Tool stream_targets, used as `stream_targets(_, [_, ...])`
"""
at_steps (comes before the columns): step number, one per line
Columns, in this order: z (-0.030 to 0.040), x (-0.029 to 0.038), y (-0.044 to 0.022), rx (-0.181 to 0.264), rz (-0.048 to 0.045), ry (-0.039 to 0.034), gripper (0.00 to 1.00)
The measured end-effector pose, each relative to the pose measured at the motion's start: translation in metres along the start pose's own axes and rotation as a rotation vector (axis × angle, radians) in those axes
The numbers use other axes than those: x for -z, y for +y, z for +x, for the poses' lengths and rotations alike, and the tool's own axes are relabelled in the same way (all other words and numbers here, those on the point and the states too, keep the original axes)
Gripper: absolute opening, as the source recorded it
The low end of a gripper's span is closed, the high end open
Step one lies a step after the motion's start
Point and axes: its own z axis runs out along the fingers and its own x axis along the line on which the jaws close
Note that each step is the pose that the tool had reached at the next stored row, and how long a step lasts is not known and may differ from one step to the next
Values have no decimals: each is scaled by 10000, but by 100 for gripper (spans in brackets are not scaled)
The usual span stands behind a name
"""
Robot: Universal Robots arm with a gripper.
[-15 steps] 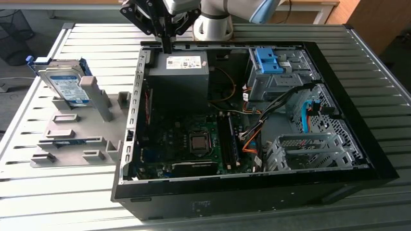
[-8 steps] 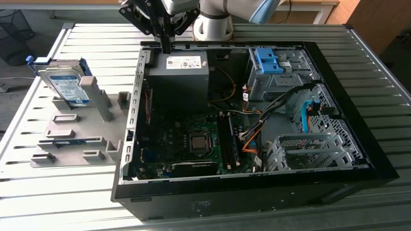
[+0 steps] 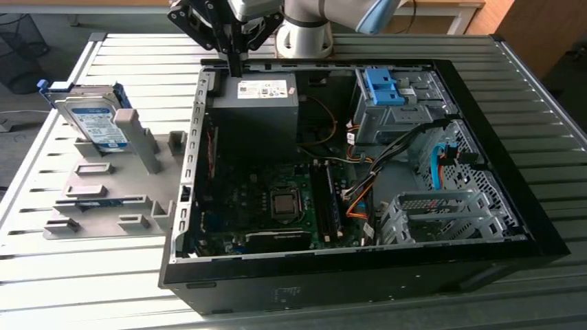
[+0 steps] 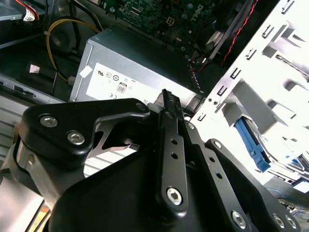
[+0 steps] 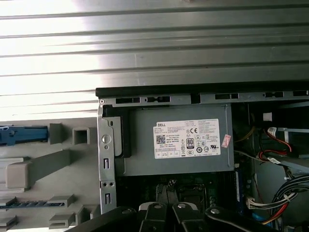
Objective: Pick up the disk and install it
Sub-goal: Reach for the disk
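the gripper (image 3: 236,67) hangs over the far edge of the open pc case (image 3: 321,295), right above the grey power supply (image 3: 261,103). its jaws are pinched together with nothing between them. the disk (image 3: 92,122) is well apart from it, standing on edge at the far corner of the grey fixture plate (image 3: 124,182). that plate lies just beside the case, toward the slatted metal table's (image 3: 92,289) edge on the exterior view's left.
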Motion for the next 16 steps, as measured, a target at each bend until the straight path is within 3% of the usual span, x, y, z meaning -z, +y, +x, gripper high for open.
stream_targets(16, [44,-2,-3,0,0,1,11])
